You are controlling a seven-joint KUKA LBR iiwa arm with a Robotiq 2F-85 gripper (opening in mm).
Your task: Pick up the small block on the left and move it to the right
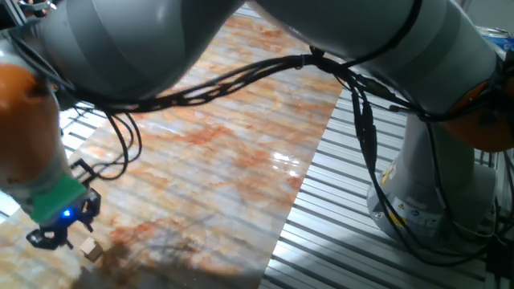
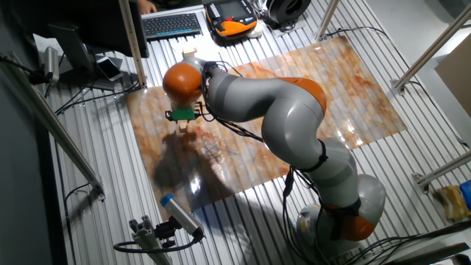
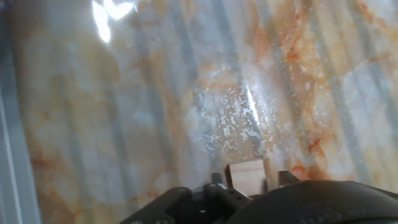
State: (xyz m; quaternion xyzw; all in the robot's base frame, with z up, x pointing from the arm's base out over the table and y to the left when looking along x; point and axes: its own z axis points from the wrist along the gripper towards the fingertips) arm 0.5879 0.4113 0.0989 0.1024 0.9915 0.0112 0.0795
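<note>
Hovering near the worktop's [image 1: 241,152] front left corner, the gripper [image 1: 58,233] stands open over the small block [image 1: 91,250], holding nothing. The hand view shows the block between the fingertips; marbled surface stretches bare rightward.

Open marbled tabletop [image 1: 241,152] around hand [image 1: 58,233], small block [image 1: 91,250] just beside it

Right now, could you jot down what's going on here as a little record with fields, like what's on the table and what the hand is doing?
Surface: marbled orange-and-grey table top
Object: tiny light-tan wooden cube, resting on the table top
Arm: grey and orange robot arm, bent over the table
Hand: black two-finger hand under a green collar, low above the table, right beside the cube
Hand view: cube sits between the fingers
Grip: half open, cannot tell whether closing
Cube lifted: not yet
</note>
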